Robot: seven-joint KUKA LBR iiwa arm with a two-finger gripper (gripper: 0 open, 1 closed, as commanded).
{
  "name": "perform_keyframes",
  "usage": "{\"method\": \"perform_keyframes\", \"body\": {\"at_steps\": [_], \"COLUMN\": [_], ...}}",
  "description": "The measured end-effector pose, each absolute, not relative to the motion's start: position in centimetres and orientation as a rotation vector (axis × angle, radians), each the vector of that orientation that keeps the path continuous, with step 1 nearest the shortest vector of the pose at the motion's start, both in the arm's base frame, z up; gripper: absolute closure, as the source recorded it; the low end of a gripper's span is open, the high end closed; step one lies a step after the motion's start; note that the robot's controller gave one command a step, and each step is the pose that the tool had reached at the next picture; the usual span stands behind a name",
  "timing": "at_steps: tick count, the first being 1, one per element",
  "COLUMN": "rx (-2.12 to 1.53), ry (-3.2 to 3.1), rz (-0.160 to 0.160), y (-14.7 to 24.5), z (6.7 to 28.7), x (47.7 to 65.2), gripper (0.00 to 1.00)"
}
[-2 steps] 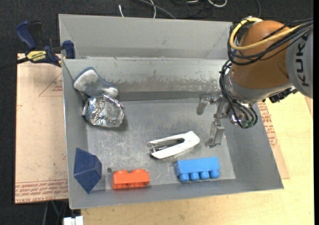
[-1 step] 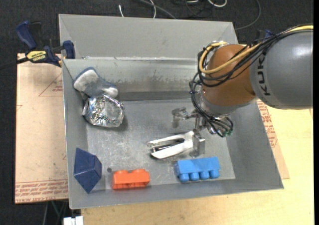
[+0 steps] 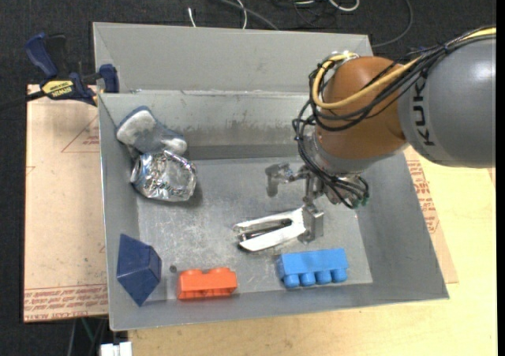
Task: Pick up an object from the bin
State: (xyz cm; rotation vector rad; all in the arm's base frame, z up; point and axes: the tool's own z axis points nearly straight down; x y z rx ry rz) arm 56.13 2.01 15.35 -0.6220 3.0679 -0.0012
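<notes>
Black capital letters are standing on the grey link of the arm (image 3: 461, 102), at the right of the scene, just right of its orange cover (image 3: 359, 114); they are lying turned on their side, running along the link's left edge; K and U are reading clearly, as the start of the maker's name; the rest of the word is curving out of sight.

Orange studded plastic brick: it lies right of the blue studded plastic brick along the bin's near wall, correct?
No: in the camera view the orange studded plastic brick lies left of the blue studded plastic brick, along the grey metal bin's near wall.
</notes>
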Motion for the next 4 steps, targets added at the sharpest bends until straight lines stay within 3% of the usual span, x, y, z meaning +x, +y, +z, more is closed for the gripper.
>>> {"method": "perform_keyframes", "body": {"at_steps": [1, 2, 3, 4], "rx": [-0.714, -0.697, -0.682, -0.682], "ry": [3.060, 3.039, 3.053, 3.053], "rz": [0.006, -0.002, 0.008, 0.008], "y": [1.7, 0.1, -0.1, -0.1], "z": [10.0, 7.2, 7.1, 7.1], "x": [57.3, 56.3, 57.1, 57.1], "gripper": [0.00, 0.00, 1.00, 1.00]}}
